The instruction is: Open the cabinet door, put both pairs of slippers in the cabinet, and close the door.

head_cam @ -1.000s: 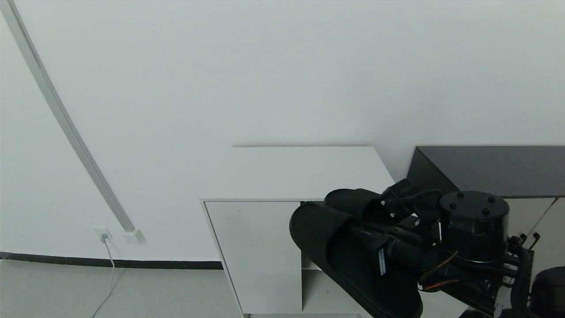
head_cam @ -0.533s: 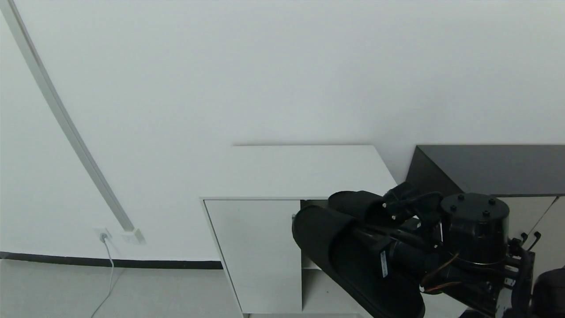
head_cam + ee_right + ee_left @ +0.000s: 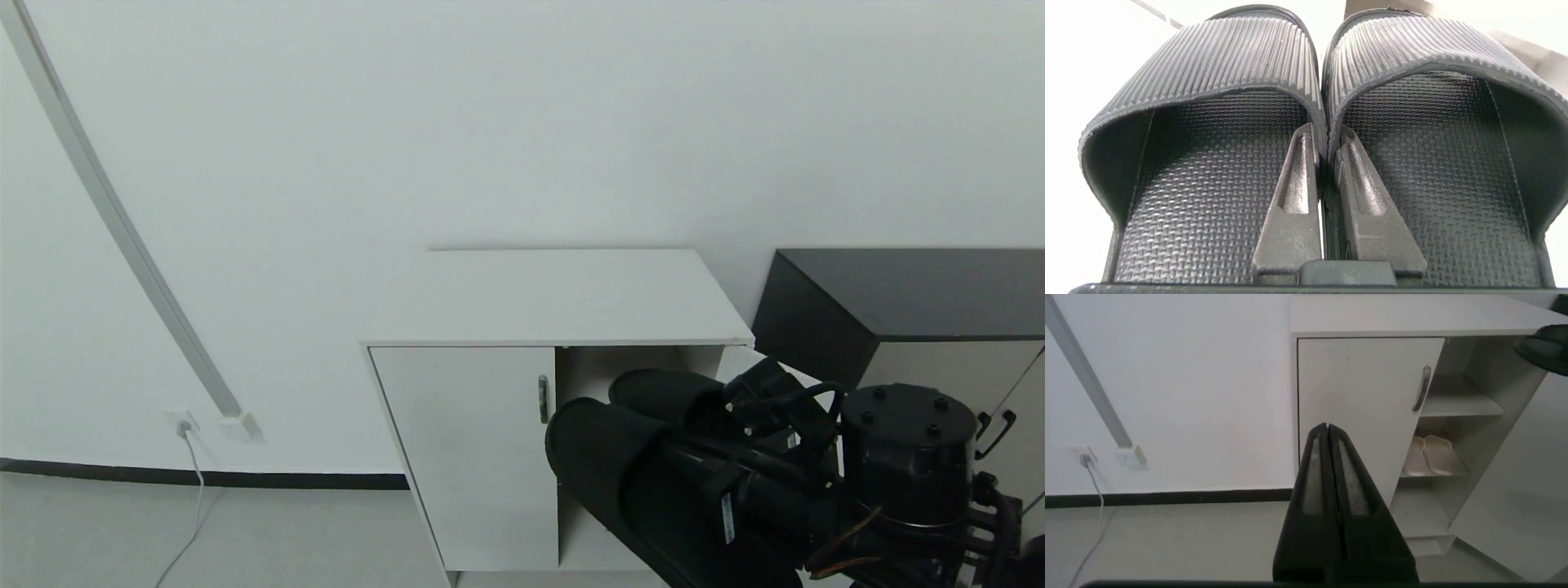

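My right gripper [image 3: 1323,140] is shut on a pair of black slippers [image 3: 1315,98], pinching their two inner edges together. In the head view the black slippers [image 3: 620,457] hang in front of the open right half of the white cabinet [image 3: 563,298], just below its top. The left cabinet door [image 3: 465,449] is closed, with a metal handle [image 3: 542,398] at its inner edge. A beige pair of slippers [image 3: 1433,455] lies on the middle shelf inside. My left gripper [image 3: 1327,469] is shut on nothing, held back from the cabinet [image 3: 1372,384] at about door height.
A black-topped cabinet [image 3: 906,286] stands right beside the white one. A grey wall strip [image 3: 122,237] runs down to a socket [image 3: 186,425] with a cable [image 3: 192,506] on the left. Open grey floor [image 3: 204,539] lies left of the cabinet.
The head camera has shifted, so the cabinet sits higher in the picture. The right arm with the black slippers has sunk relative to the cabinet's top, now level with the open compartment.
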Motion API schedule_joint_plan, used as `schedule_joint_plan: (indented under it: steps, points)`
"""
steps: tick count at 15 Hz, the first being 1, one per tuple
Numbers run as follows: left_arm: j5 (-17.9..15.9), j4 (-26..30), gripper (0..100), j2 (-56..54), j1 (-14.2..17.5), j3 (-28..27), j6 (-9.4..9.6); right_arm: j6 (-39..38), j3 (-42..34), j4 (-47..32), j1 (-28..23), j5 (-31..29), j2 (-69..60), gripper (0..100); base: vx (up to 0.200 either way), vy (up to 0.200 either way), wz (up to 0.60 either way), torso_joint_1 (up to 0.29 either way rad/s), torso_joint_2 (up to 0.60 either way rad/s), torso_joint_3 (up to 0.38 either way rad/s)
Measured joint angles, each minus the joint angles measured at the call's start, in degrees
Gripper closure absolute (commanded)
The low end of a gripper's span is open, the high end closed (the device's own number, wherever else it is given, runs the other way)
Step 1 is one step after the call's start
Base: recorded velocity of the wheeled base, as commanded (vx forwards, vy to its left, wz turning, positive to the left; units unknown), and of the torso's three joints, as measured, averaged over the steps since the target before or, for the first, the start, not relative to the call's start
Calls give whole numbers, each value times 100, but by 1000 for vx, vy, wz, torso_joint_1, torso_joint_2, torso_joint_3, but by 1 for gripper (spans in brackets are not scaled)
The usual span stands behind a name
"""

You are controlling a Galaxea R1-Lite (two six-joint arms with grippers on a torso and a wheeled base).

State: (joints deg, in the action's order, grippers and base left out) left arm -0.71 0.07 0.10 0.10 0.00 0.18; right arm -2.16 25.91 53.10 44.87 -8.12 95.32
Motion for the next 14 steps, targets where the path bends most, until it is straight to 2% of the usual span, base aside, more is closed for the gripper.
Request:
schedule_joint_plan:
  steps: [14]
  points:
    - [0,2,100,0,0,0,0,0,6,22,16,-30,178,100,0,0,0,-207,528,315]
